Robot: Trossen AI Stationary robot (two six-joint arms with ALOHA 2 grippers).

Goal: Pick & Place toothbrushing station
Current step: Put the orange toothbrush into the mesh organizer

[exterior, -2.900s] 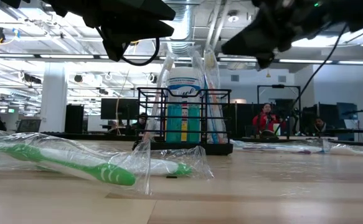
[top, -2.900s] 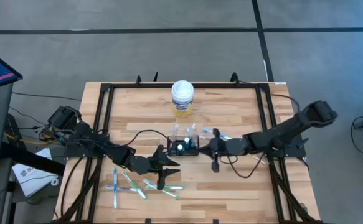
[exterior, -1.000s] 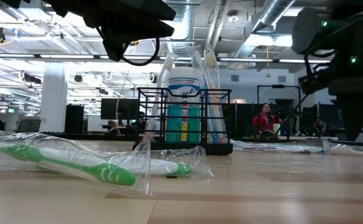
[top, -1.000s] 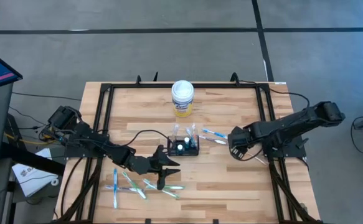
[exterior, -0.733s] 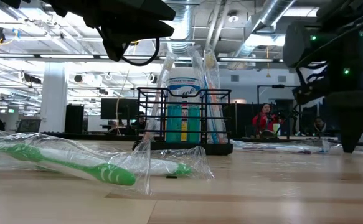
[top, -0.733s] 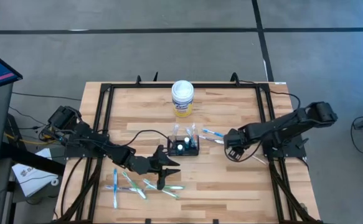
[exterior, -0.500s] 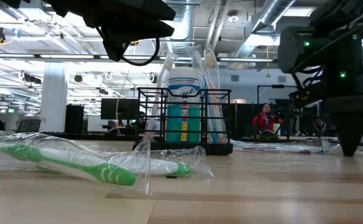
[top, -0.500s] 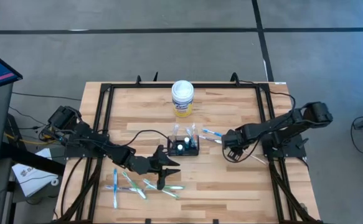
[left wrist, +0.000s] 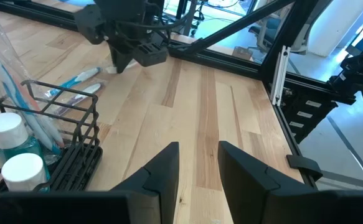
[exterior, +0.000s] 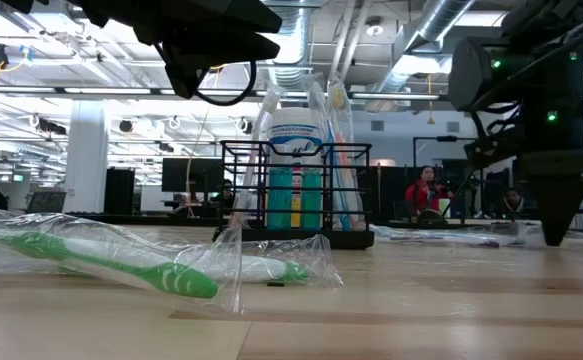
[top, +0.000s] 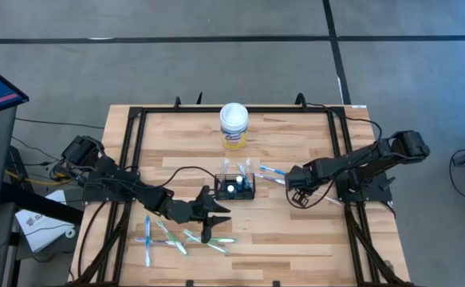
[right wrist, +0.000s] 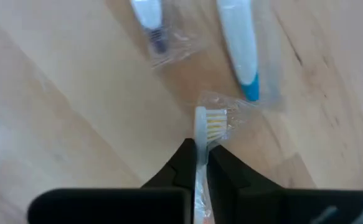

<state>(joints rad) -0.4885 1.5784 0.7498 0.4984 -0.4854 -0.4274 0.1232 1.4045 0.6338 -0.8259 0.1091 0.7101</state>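
A: While the small black wire-mesh caddy (top: pixel 235 186) sits at the middle of the pale wooden worktop (top: pixel 296 247), already holding wrapped brushes and two white-capped bottles, what is the right hand (top: pixel 296 196) doing beside it?

B: It is low over the worktop, on the caddy's right, with its fingers (right wrist: pixel 181 163) pinched on the handle of a white toothbrush in clear wrap (right wrist: pixel 202 140). The bristle end pokes out ahead of the fingertips, close to two more wrapped brushes (top: pixel 275 174) lying between this hand and the caddy.

A: And the left hand (top: pixel 208 217)?

B: It waits in front of the caddy, fingers (left wrist: pixel 162 173) spread and holding nothing, with a scatter of green and blue wrapped toothbrushes (top: pixel 178 237) just beyond it, farther from the caddy.

A: How should the lift go?

B: I'd judge the grip narrow, so rise straight up and slowly; the loose wrap could slip or drag its neighbours. Once clear, tip the brush upright, carry it above the caddy's wire rim, and lower it into a free gap beside the bottles, keeping clear of the brushes already standing there.
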